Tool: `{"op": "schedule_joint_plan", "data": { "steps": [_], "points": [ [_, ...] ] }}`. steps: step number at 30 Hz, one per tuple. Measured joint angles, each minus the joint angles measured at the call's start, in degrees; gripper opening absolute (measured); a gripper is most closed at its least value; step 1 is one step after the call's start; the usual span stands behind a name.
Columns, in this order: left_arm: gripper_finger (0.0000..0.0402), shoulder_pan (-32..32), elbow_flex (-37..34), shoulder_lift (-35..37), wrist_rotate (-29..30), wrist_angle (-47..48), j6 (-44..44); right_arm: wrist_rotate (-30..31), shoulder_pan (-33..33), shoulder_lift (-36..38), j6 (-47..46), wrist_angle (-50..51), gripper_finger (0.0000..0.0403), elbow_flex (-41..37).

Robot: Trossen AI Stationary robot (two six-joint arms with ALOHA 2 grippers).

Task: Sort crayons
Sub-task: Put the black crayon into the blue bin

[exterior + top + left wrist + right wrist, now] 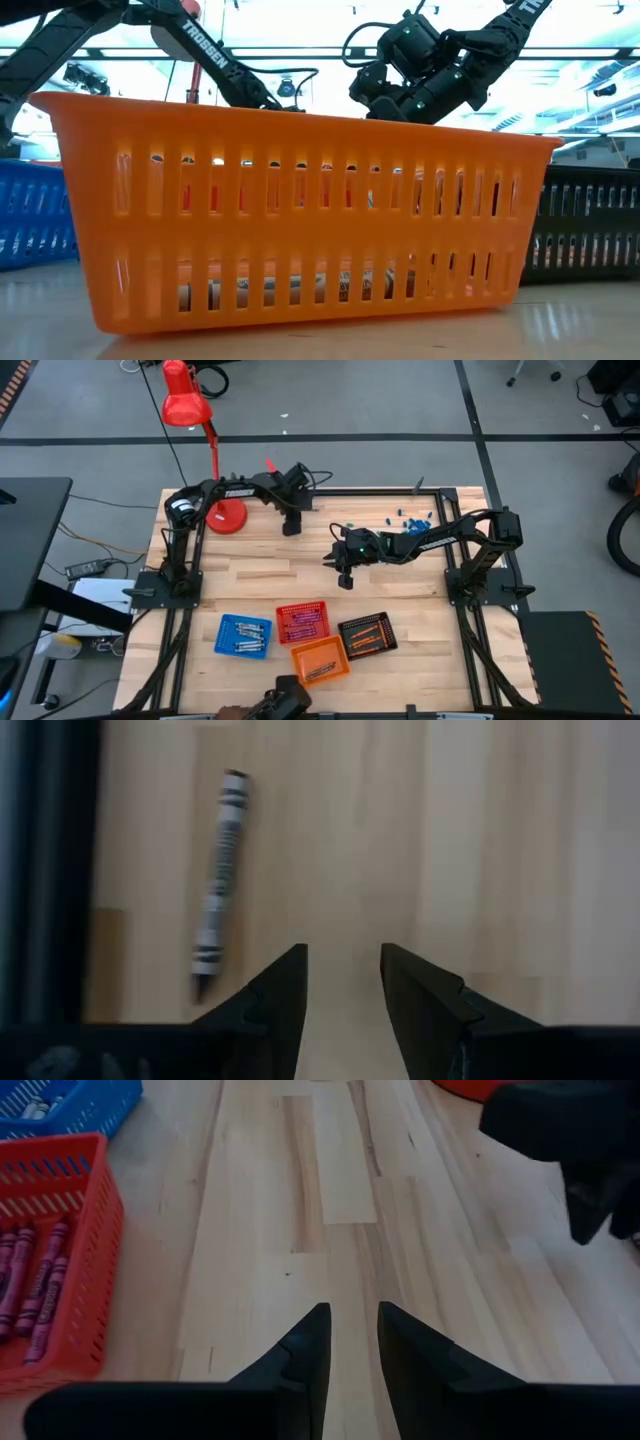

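A grey-silver crayon [220, 880] lies flat on the bare wood, beside and clear of my left gripper [343, 970], which is open and points down at the table's far middle [292, 525]. My right gripper [350, 1330] hangs open over the table's centre [345, 575] with nothing between its fingers. Magenta crayons [35, 1290] lie in the red tray [303, 622]. Grey ones lie in the blue tray [243, 635], and orange ones in the black tray [367, 635].
The four trays stand together near the front edge; in the low view the orange tray [300, 220] fills the foreground. A red desk lamp [225, 515] stands at the far left. Small blue and green bits [405, 518] are scattered at the far right. Bare wood lies between the arms.
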State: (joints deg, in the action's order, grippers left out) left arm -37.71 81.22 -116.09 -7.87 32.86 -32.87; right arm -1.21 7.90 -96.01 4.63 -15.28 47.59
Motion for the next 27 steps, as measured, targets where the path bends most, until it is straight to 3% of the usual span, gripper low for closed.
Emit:
{"op": "schedule_joint_plan", "data": {
  "steps": [12,27],
  "points": [
    [0.0142,-0.1,0.0,-1.5,0.6,-10.3,-4.2,0.0,-0.1,0.0,-1.4,1.3,0.0091,0.0],
    [0.0141,-0.9,0.2,-4.7,1.4,-10.6,-2.9,-0.1,-0.7,0.0,-2.1,2.5,0.0091,0.0]
  ]
}}
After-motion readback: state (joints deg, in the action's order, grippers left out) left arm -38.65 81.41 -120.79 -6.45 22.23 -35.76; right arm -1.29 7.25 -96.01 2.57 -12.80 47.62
